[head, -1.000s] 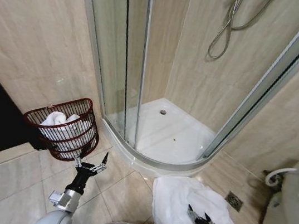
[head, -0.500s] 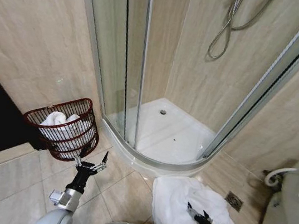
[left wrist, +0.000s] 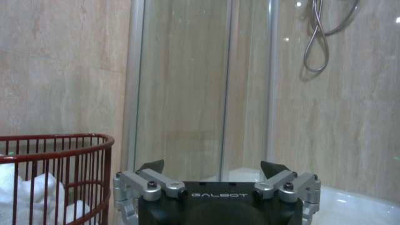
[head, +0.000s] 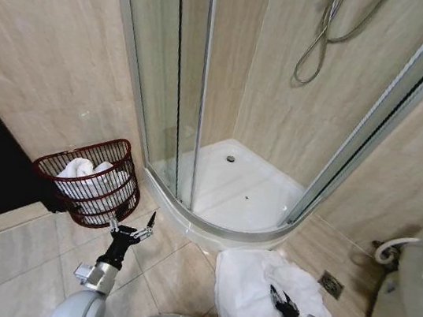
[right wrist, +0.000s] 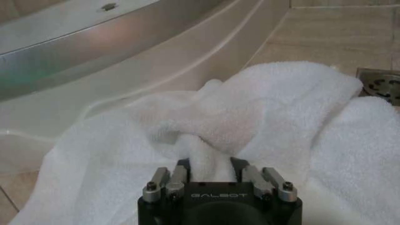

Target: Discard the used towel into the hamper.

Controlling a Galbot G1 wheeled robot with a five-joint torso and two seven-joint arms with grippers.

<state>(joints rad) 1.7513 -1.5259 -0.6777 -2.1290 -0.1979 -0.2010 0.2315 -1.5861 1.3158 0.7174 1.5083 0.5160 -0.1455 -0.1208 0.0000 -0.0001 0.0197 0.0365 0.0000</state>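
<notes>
Right pincer [head: 280, 296] reaches down from the head view's lower right and is pressed into the white towel [head: 256, 289] heaped on the floor [head: 171, 268] before the shower tray [head: 238, 190], its fingers closed on a fold. Left pincer [head: 131, 230] hangs forward over the tiles with its fingers spread wide and empty, just beside the hamper [head: 115, 192], which stands by the wall with white cloth [head: 86, 172] inside. From the left wrist, the left pincer [left wrist: 212, 168] gapes open, the hamper [left wrist: 93, 139] close alongside. From the right wrist, the right pincer [right wrist: 209, 164] pinches a towel [right wrist: 250, 117] ridge between its fingers.
</notes>
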